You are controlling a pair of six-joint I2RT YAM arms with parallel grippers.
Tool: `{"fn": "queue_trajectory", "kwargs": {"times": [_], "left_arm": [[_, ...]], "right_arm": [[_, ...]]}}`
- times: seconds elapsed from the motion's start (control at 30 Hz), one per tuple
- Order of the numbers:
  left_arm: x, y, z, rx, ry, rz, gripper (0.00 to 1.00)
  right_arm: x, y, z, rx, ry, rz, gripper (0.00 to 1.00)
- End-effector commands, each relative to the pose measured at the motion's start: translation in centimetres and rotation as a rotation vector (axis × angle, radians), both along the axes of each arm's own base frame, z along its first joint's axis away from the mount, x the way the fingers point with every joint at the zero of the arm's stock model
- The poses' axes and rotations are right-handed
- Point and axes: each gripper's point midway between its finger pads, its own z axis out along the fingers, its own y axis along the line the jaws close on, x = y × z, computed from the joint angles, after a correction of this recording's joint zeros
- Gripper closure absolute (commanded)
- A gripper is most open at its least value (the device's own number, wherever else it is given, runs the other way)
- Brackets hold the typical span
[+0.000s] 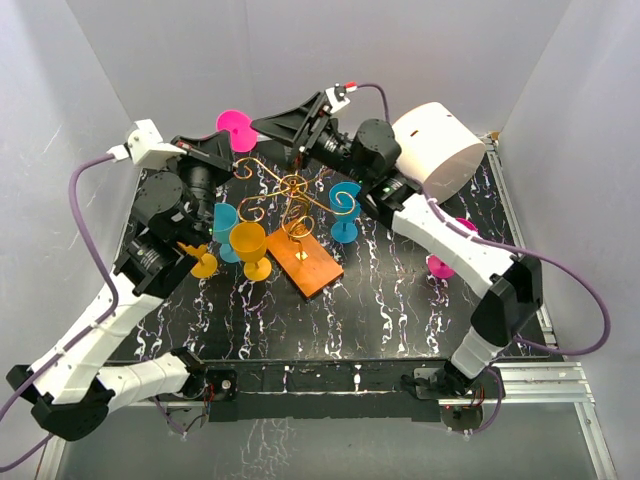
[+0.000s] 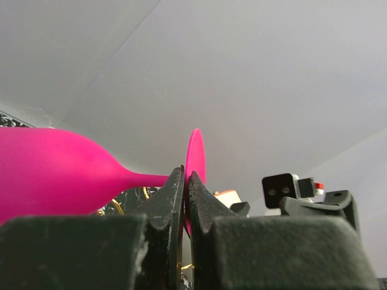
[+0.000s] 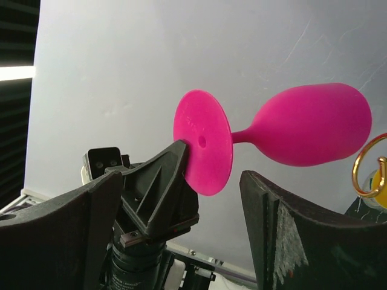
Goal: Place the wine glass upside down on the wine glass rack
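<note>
Left claw (image 2: 186, 181) is clenched on the foot's edge of the pink wine glass (image 3: 302, 124), held sideways in the air behind the wine glass rack (image 1: 293, 190). Right claw (image 3: 181, 181) stands released around that foot. Gripping there, I judge, leaves the bowl free to invert.

The black marbled table (image 1: 380, 300) bears the wine glass rack (image 1: 310, 265), a yellow glass (image 1: 250, 245) and a white drum (image 1: 440, 150).

left wrist: wine glass (image 2: 54, 172) bowl cut off, foot behind jaws | right wrist: rack (image 3: 357, 172) cut off
</note>
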Motion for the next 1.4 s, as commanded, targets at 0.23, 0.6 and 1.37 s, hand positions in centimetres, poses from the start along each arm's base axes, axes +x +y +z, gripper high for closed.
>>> {"fn": "queue_trajectory", "kwargs": {"times": [0.23,0.6,1.37], "left_arm": [[3.2,-1.4,1.6,0.042,-0.019,-0.065,1.00],[6.3,-4.1,-2.6,-0.013,0.106,-0.334,1.00],[5.1,-7.3,-5.0,-0.075,0.189,-0.544,1.00]], "right_arm": [[-0.8,-7.0,0.8,-0.002,-0.008,-0.190,0.18],[-2.3,-11.0,0.6,-0.086,-0.088,-0.350,0.14],[-3.2,-12.1,-6.6,-0.236,-0.042,-0.368,0.13]]}}
